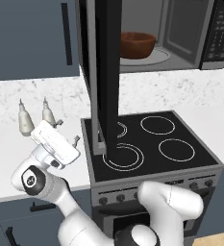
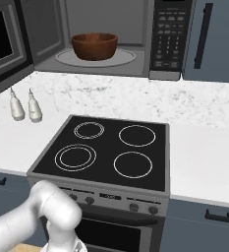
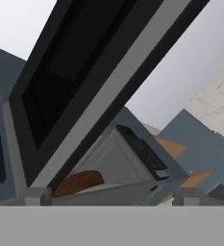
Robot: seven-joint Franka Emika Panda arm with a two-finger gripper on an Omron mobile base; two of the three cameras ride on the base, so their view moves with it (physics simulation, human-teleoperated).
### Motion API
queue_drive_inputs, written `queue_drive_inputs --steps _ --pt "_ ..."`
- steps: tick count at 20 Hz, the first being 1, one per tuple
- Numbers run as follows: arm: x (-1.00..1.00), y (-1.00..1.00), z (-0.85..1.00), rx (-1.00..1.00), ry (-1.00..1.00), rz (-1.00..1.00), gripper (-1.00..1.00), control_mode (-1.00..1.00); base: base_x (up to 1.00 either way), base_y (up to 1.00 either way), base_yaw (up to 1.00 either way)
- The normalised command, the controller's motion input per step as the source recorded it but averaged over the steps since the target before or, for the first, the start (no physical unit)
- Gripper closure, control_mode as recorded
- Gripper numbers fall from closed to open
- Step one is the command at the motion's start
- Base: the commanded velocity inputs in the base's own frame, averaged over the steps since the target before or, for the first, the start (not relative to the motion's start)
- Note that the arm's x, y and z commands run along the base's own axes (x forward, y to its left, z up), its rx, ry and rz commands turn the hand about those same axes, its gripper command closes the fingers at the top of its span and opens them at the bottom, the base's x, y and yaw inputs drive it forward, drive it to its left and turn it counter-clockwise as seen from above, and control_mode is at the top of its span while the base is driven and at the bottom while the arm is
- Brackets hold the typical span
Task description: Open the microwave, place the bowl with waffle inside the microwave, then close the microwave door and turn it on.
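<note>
The microwave (image 1: 219, 33) (image 2: 167, 39) hangs above the stove with its door (image 1: 106, 72) (image 2: 3, 44) swung wide open to the left. The reddish-brown bowl (image 1: 137, 44) (image 2: 94, 45) stands on the round turntable inside. The bowl's wall hides the waffle. My gripper (image 1: 68, 132) is low at the left, over the counter beside the stove and left of the door's outer edge. It is open with nothing between its fingers. The hand view looks up at the door (image 3: 99, 81), with the bowl (image 3: 77, 182) showing beneath it.
A black four-burner stove (image 1: 152, 144) (image 2: 111, 147) sits below the microwave. Two small pale bottles (image 1: 24, 120) (image 2: 16, 106) stand on the white counter (image 1: 7, 144) left of it. Blue-grey cabinets (image 1: 31, 38) (image 2: 214, 39) flank the microwave.
</note>
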Motion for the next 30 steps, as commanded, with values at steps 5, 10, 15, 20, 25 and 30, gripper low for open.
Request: queue_drive_inputs --steps 5,10,15,20,25,30 --pt "0.00 0.33 0.00 -0.02 -0.16 -0.01 1.00 -1.00 0.00 0.00 0.00" --pt "0.00 0.00 0.37 0.01 -0.19 0.00 1.00 -1.00 0.00 0.00 0.00" --pt "-0.01 0.00 0.67 0.08 -0.20 0.00 1.00 -1.00 0.00 0.00 0.00" --pt "-0.30 -0.43 0.78 0.21 -0.17 0.00 1.00 -1.00 0.00 0.00 0.00" --pt "-0.53 -0.82 0.73 0.29 -0.20 0.00 1.00 -1.00 0.00 0.00 0.00" --pt "-0.70 -0.98 0.66 0.30 -0.24 0.00 1.00 -1.00 0.00 0.00 0.00"
